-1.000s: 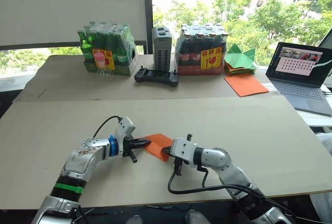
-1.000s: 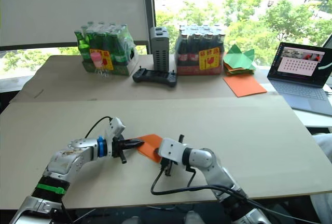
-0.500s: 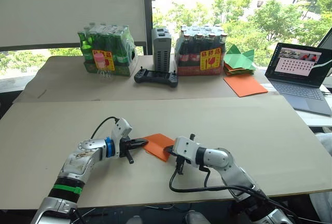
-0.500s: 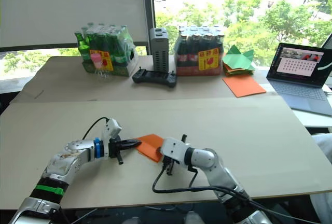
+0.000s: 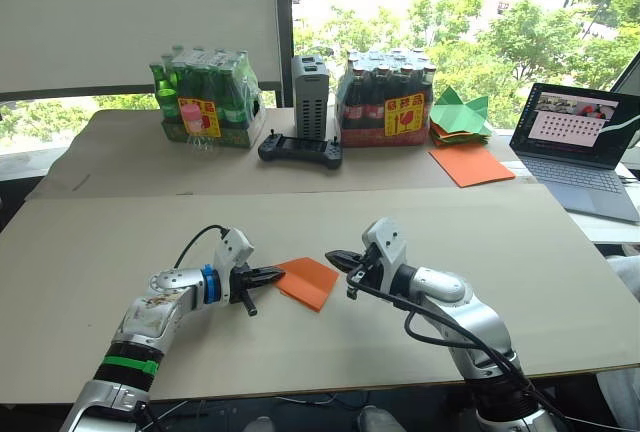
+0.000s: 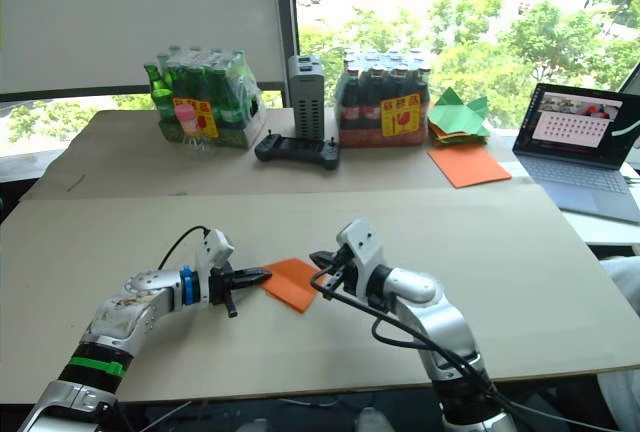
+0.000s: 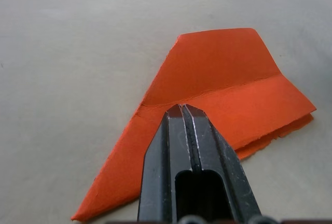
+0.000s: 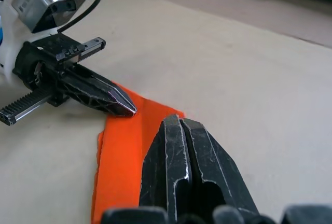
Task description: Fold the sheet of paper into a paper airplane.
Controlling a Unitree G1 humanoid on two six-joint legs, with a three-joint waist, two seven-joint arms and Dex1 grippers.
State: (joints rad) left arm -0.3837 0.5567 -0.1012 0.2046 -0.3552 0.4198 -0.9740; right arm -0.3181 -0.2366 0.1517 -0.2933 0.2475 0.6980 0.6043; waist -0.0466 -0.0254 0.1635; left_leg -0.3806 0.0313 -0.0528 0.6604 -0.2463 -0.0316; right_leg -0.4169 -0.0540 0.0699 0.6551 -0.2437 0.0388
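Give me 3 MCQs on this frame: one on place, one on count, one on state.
1. Where is the folded bright-orange paper?
A. On the laptop
B. On the beige table between both grippers
C. On the green bottles

2. How many shrink-wrapped bottle packs stand at the back?
A. One
B. Two
C. Four

3. How are the left gripper's black fingers?
A. Shut, tip on the paper's edge
B. Wide open above the paper
C. Shut on a bottle

Key: 1 B, the paper lies flat on the table between the left gripper and the right gripper. 2 B, a green pack and a dark pack flank the grey box. 3 A, the left wrist view shows the fingers pressed together at the paper.
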